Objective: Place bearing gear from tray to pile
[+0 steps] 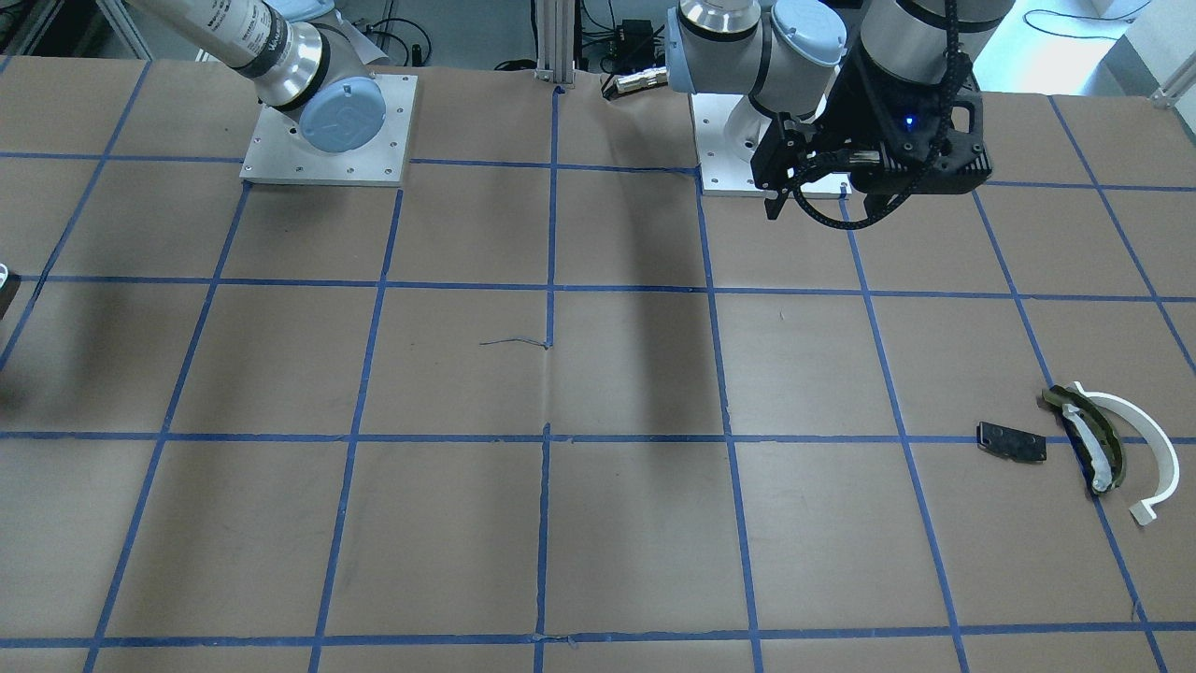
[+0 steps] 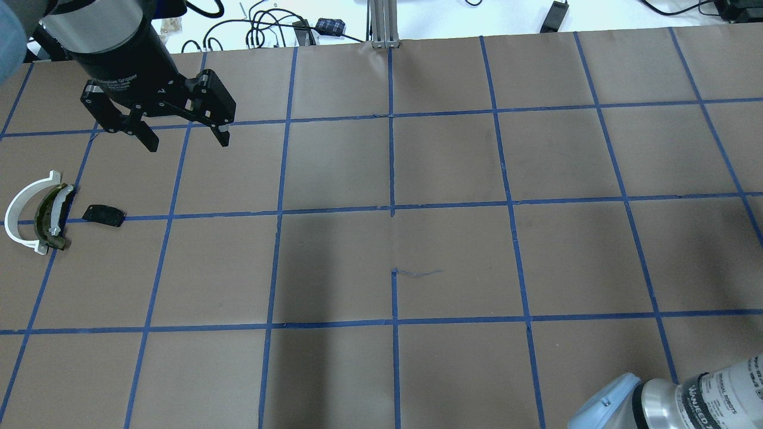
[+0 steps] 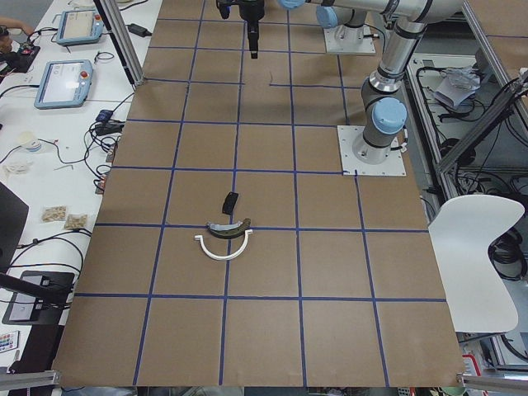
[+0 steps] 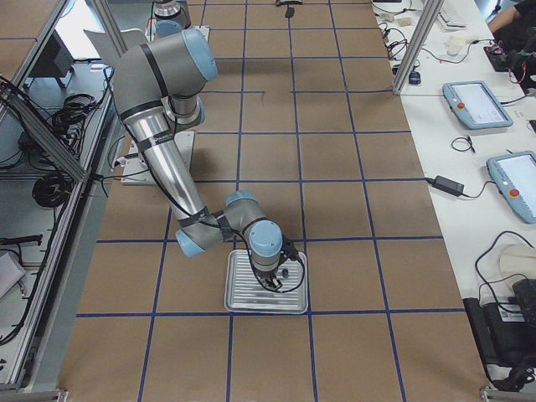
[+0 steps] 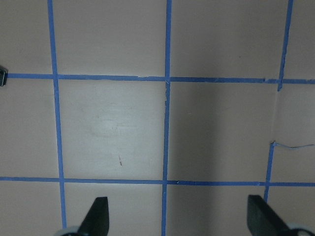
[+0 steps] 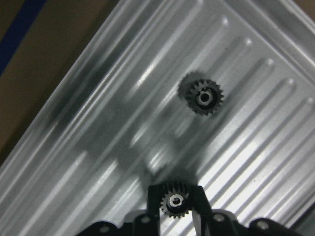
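**A:** How far along are we?

**B:** Early, by our reckoning. Nearest to us, over the tray (image 6: 93, 147), our right gripper (image 6: 175, 193) has its jaws closed snugly on the bearing gear (image 6: 174, 204), one finger against each side of its teeth. We cannot tell whether the gear is clear of the tray's ribbed floor or resting on it.

**A:** So the pick-up is made, or close to it. Is anything else in the tray?

**B:** A second gear (image 6: 205, 96) lies flat on the tray floor, a little beyond the held one and apart from the jaws.

**A:** What is left to do?

**B:** As we judge it, nearly all the travel. The pile (image 1: 1084, 432) sits at the other end of the tabletop (image 2: 453, 256), well apart from the tray. We see a white arc strip (image 1: 1167, 444) curving around an olive piece, with a small black plate (image 1: 1011, 441) just beside them. There is no gear among them. We have yet to lift, carry across and release.

**A:** And our other arm?

**B:** Between the tray and the pile, the left gripper (image 2: 188, 143) hangs above bare tabletop near the pile. Its jaws are wide apart, holding and touching nothing.
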Tool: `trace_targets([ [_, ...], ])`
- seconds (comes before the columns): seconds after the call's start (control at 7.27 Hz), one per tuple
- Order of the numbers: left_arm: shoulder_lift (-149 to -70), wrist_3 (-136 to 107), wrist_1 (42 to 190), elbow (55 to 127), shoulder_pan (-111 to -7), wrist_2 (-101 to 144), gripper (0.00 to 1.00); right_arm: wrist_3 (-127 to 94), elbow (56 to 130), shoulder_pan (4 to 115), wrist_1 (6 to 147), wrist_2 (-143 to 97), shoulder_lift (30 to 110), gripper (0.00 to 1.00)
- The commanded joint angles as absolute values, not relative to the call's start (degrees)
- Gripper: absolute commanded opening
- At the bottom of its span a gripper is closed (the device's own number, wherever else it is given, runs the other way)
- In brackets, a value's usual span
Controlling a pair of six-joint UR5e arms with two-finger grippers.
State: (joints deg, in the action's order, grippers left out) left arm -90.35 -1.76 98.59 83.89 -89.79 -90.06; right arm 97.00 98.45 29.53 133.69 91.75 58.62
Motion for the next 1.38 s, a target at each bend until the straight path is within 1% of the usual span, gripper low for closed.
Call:
trace_targets([
  [0.0, -90.35, -1.76, 98.53, 83.85, -89.74, -90.00, 1.00, 93.72, 97.56, 29.53, 129.94, 90.19, 61.33, 0.00],
  [0.28, -90.35, -1.76, 98.61, 83.85, -89.74, -90.09, 1.00, 80.07, 96.94, 30.75, 115.65, 85.97, 72.28, 0.01],
  [0.55, -90.26, -1.76, 98.61, 83.93, -89.74, -90.09, 1.00, 67.66, 97.29, 39.85, 110.76, 85.16, 79.25, 0.02],
  [0.69, -90.26, -1.76, 98.61, 83.94, -89.74, -90.00, 1.00, 55.93, 97.29, 46.25, 108.92, 84.99, 82.41, 0.05],
  [0.83, -90.18, -1.76, 98.61, 83.94, -89.74, -90.00, 1.00, 44.85, 97.64, 54.24, 108.29, 85.25, 85.14, 0.05],
  [0.96, -90.18, -1.67, 98.61, 83.94, -89.82, -90.00, 1.00, 32.99, 98.69, 62.76, 108.19, 85.86, 86.38, 0.06],
  [1.24, -90.00, -1.67, 98.61, 83.94, -89.82, -90.00, 1.00, 6.74, 100.02, 81.20, 109.15, 86.05, 86.14, 0.06],
])
